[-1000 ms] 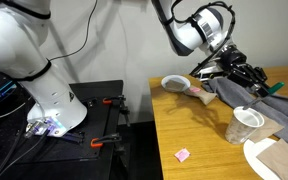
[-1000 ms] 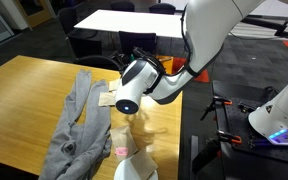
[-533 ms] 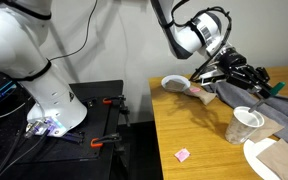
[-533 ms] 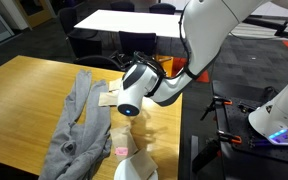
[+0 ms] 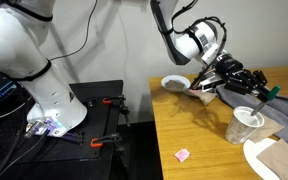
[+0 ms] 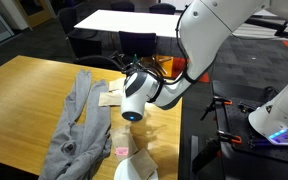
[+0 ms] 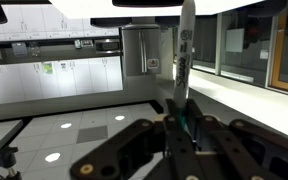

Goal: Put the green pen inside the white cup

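The fingers (image 7: 134,140) were pressed together on the pen (image 7: 187,70), pinching it near its upper, green end. In the wrist view it stood straight up between them, a thin pale stick with a touch of green where they met it. That camera looked out level across the room, at cabinets and a lit ceiling, not down at the tabletop (image 5: 199,130).

From where an exterior view stood, the fingers pointed sideways in the air over the grey cloth (image 5: 279,108), and the pen showed clearly there, its green end at the fingers. The cup (image 5: 246,124) stood upright on the tabletop, lower in the picture than the fingers and just beside the cloth. The pen was held up clear of the cup, not in it.

Near the arm's wrist a shallow white bowl (image 5: 175,83) sat close to the tabletop's edge. A pink scrap (image 5: 182,155) lay well apart from the cup, alone on the bare wood. A pale flat sheet (image 5: 274,158) filled the near corner beside the cup.

In an exterior view from the opposite side, the round white wrist (image 6: 134,97) hung above the tabletop beside the long grey cloth, and I could not see the fingers clearly.
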Available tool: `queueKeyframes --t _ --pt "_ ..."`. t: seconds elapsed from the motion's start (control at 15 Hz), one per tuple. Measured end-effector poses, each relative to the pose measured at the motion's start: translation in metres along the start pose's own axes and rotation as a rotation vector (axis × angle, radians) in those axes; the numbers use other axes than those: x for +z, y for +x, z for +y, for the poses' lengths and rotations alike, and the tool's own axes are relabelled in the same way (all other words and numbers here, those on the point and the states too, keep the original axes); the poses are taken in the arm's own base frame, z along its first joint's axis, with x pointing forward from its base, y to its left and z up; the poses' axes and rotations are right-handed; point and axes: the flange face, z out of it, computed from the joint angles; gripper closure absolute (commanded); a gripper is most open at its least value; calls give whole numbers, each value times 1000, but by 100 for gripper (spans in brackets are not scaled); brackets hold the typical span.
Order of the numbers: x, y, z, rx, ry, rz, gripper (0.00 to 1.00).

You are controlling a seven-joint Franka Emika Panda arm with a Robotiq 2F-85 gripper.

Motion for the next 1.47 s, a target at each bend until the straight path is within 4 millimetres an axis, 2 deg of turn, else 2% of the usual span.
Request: queueKeyframes --t 0.53,1.2,1.27,1.33,1.47 --pt "-13 -9 -20 21 55 4 96" --pt "-13 -60 -7 -48 51 -10 96" --pt "-13 -64 -6 -52 51 -10 60" --pt "-13 -67 -6 -55 50 -11 58" --pt "-12 -73 -7 -60 49 -12 44"
